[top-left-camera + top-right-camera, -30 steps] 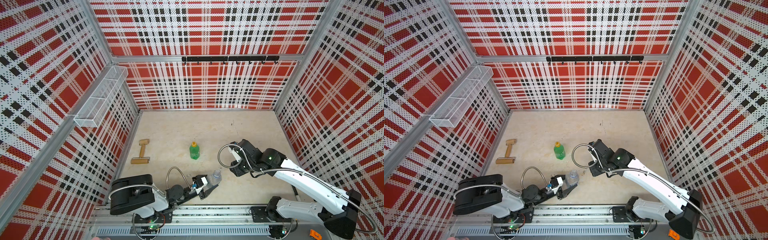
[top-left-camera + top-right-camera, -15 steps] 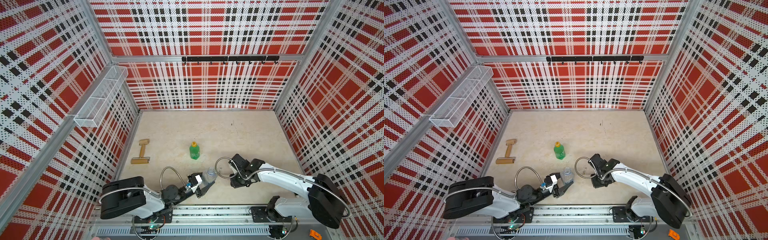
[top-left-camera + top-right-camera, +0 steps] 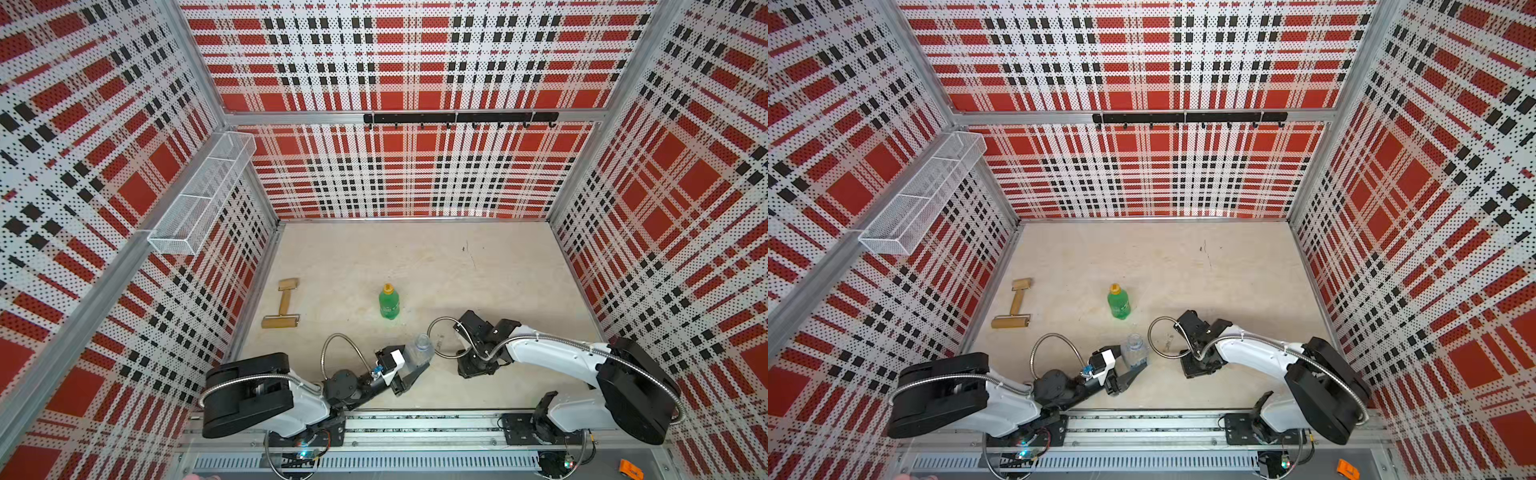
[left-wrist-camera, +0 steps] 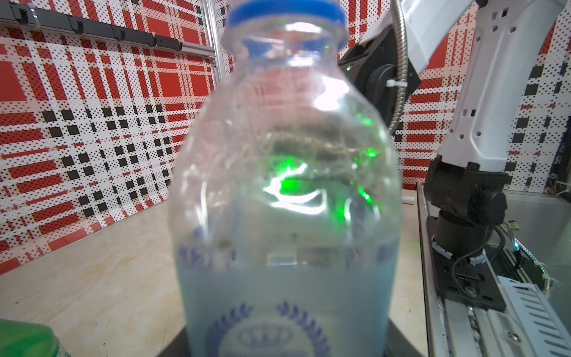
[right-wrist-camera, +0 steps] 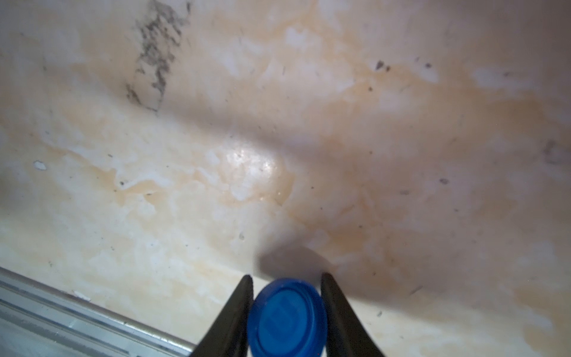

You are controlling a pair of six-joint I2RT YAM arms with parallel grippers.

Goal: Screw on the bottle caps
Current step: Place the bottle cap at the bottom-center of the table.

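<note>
Bimanual cell seen from above and from both wrists. The left hand is closed on the lower body of the clear bottle, near the front edge of the table and between the two arms. One black finger lies on each side of the bottle, as both top views show. In the left wrist view the clear bottle fills the picture, with a blue ring around its neck and a pale label with a blue crest low on its body. Its mouth is open in a top view. The right hand points down at the table just beside the clear bottle. Its jaws stand part-way open, one on each side of the blue cap and close against its rim. Whether they press on the cap cannot be told. The green bottle stands upright farther back, well apart from both hands, with the yellow-orange cap on its neck. A wooden tool lies near the left wall, and a wire basket hangs on that wall above it.
</note>
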